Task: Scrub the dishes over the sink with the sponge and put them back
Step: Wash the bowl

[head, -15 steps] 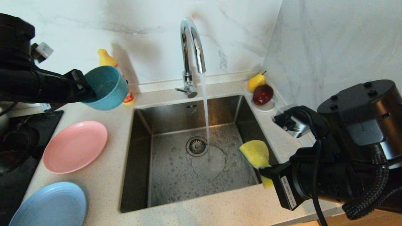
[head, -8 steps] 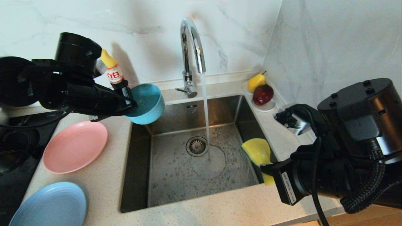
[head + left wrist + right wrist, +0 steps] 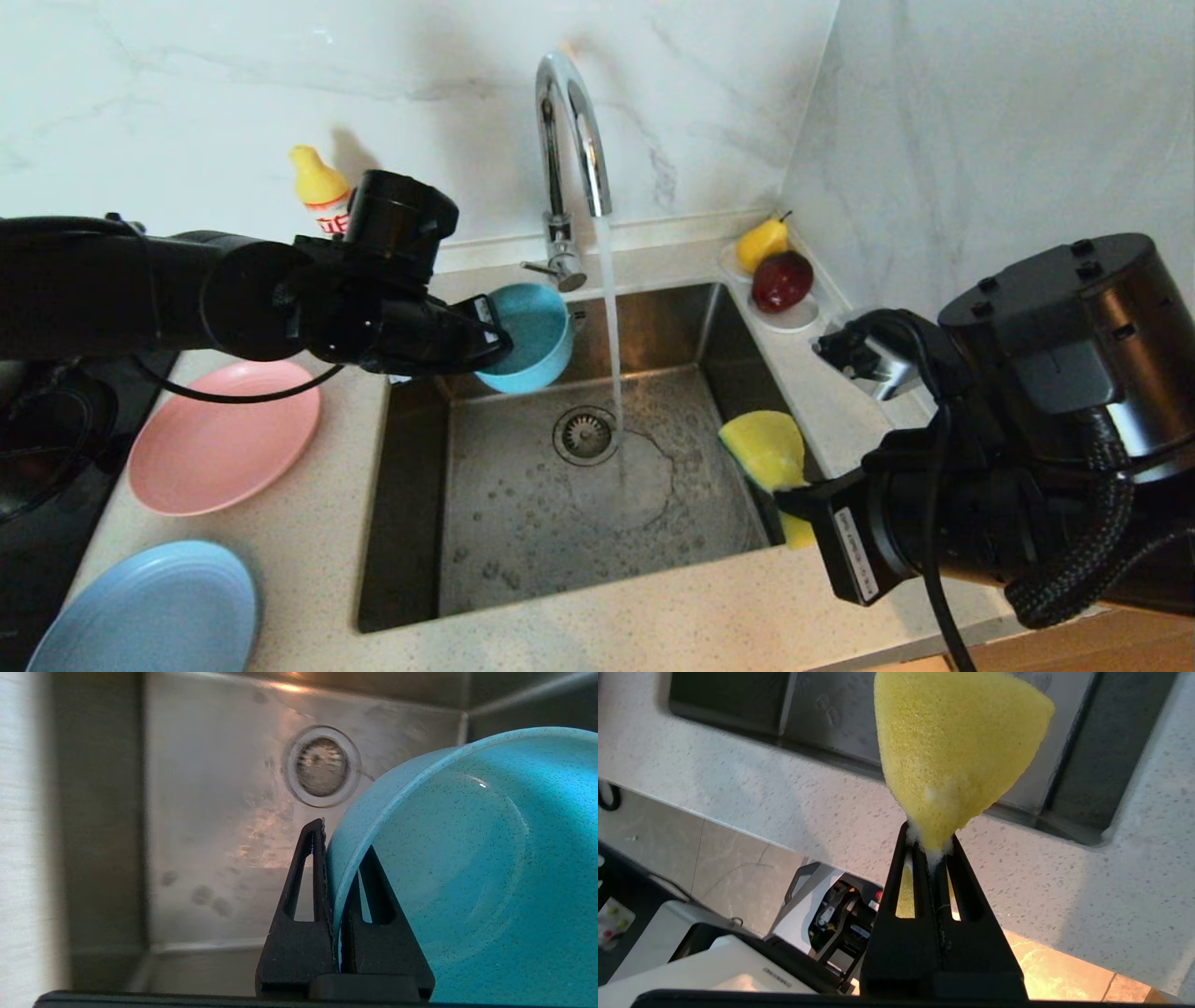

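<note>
Left end effector [image 3: 499,338] is clamped on the rim of the teal bowl [image 3: 527,336], one finger inside, one outside the wall. Left wrist view confirms it: fingers [image 3: 312,877] pinch the bowl [image 3: 467,868] wall with no visible gap. Bowl is matte, speckled teal, straight-sided, tipped on its side with the opening facing roughly toward the head camera. It hangs over the back-left part of the sink [image 3: 420,485], just left of the water stream [image 3: 611,317], not touching it.

Right end effector [image 3: 789,499] is closed tight on the narrow end of the sponge [image 3: 766,450]. Right wrist view: sponge [image 3: 957,751] is yellow, porous, widening away from the fingers [image 3: 920,868], with a bit of white foam at the pinch point. In the head view a thin green edge shows along its lower left side. It sits above the sink's right rim, well apart from the bowl.

Sink is brushed steel, square, wet floor with droplets, round strainer drain [image 3: 585,434] near the middle. Chrome arched tap [image 3: 569,159] is running; the stream lands just right of the drain.

Pink plate [image 3: 224,437] and light-blue plate [image 3: 149,611] lie flat on the desk [image 3: 308,560] left of the sink, pink behind blue, not touching. Both matte, wide, round.
</note>
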{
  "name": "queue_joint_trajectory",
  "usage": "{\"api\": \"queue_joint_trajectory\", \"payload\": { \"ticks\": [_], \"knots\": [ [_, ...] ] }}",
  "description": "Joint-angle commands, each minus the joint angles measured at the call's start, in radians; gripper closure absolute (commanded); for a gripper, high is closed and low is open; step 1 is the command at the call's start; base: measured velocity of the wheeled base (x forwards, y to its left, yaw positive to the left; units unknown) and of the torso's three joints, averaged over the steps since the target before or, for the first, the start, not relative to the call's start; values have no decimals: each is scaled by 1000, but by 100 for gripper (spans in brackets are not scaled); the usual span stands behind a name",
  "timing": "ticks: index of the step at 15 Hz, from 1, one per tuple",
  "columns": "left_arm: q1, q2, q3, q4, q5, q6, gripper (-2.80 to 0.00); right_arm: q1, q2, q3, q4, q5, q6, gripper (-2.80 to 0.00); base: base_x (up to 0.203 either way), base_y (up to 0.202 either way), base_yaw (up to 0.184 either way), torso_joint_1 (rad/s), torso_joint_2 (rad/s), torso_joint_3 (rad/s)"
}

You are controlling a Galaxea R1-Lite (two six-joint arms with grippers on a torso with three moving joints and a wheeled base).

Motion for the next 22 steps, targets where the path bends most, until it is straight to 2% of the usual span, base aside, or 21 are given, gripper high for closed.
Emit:
{"api": "queue_joint_trajectory", "payload": {
  "ticks": [1,5,8,11,14,22],
  "knots": [
    [-33,63,-32,-3,7,-36,0,-8,3,0,2,-1,1,0,0,0,0,0,0,0],
    [-81,103,-53,-22,6,-76,0,-18,2,3,2,-1,-1,0,0,0,0,0,0,0],
    [-95,129,-54,-71,9,-79,0,-21,3,3,2,1,-2,0,0,0,0,0,0,0],
    [-98,157,-68,-79,18,-79,0,-25,3,5,2,2,-2,0,0,0,0,0,0,0],
    [-97,191,-79,-130,60,-79,0,-30,3,0,2,4,-2,0,0,0,0,0,0,0],
    [-96,194,-96,-135,59,-83,0,-39,8,3,2,16,-2,0,0,0,0,0,0,0]
  ]
}}
